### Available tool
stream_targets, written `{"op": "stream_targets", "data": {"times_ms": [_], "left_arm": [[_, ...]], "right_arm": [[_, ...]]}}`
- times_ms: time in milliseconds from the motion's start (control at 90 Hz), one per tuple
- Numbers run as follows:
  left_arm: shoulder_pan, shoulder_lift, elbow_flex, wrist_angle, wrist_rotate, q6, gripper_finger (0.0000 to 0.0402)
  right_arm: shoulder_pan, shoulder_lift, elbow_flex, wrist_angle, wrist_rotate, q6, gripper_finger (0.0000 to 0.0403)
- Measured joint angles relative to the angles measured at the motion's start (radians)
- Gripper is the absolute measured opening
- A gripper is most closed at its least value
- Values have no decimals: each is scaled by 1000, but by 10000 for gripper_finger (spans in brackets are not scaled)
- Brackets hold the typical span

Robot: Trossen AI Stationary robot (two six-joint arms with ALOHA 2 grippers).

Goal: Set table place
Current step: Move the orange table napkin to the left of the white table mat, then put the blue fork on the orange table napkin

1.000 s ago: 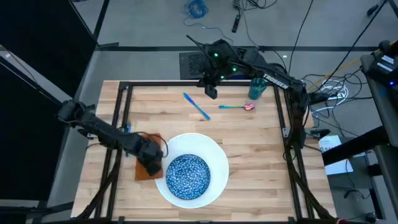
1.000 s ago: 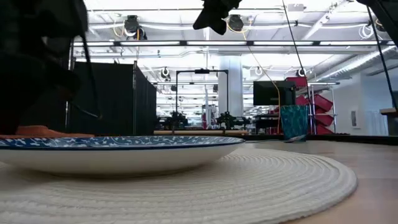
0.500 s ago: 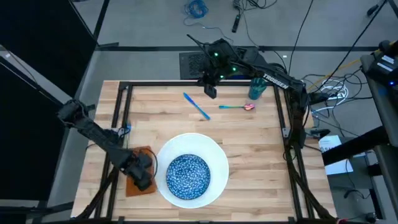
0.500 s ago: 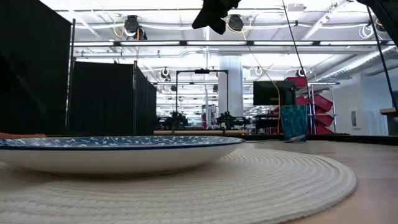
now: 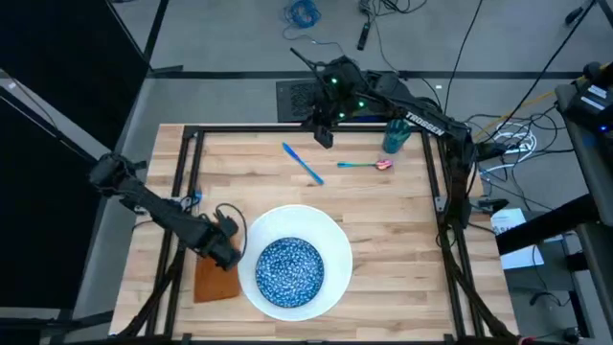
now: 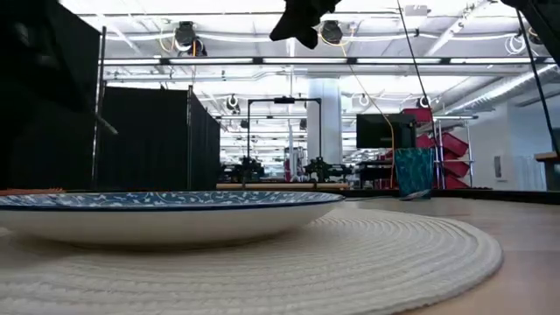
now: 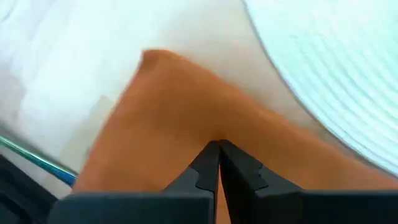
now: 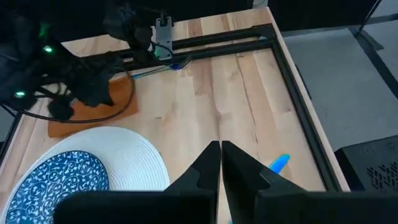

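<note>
A: Item one, left gripper (image 5: 226,251): how is it recorded?

B: Fingers pressed together with no gap, as seen in the left wrist view; nothing is shown caught between them. It is held just over the orange cloth napkin (image 5: 216,279), close beside the white woven placemat (image 5: 326,240).

A: Napkin position?

B: Laid flat on the butcher-block table (image 5: 383,220), left of the placemat, edge nearly touching it. The blue patterned plate (image 5: 288,267) is seated at the placemat's centre.

A: Remaining stock?

B: Light-blue cutlery piece (image 5: 303,163) and a pink-tipped utensil (image 5: 365,164) are lying at the far side; a teal cup (image 5: 395,134) is stood near the far right rail. The right gripper (image 5: 325,134) is parked above them, fingers closed, empty.

A: Handling advice?

B: The napkin is judged placed. If squaring is wanted, it should be nudged lightly, parallel to the placemat, without being dragged under its rim. The cutlery is best fetched next.
</note>
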Motion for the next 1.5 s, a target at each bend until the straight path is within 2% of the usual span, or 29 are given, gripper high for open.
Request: {"op": "stream_targets", "data": {"times_ms": [133,411,611,744,878,1022,1133,1200,1300,1389,1500], "left_arm": [[48,1,-19,44,5,47,0],[53,2,-21,184,31,71,0],[53,2,-12,137,31,74,0],[53,2,67,43,32,127,0],[53,-4,208,-140,-75,171,0],[53,-21,352,-261,-257,248,0],[55,-53,389,-302,-446,275,0],[71,-81,389,-345,-520,274,0],[135,-128,376,-406,-543,261,0],[206,-190,340,-395,-537,245,0],[324,-274,295,-379,-443,246,0]], "right_arm": [[0,0,0,-12,0,-1,0],[0,-2,0,-21,0,-8,0],[0,-2,0,-8,0,-10,0],[0,-2,0,-4,0,-6,0],[0,-2,0,3,0,-7,0],[-7,-2,0,9,-2,-7,0],[-14,-2,0,-4,-2,-7,0],[-19,-2,0,-23,-3,-16,0],[-29,-11,0,-86,-4,-47,0],[-43,-26,0,-145,-2,-87,0],[-65,-49,0,-184,-4,-125,0]]}}
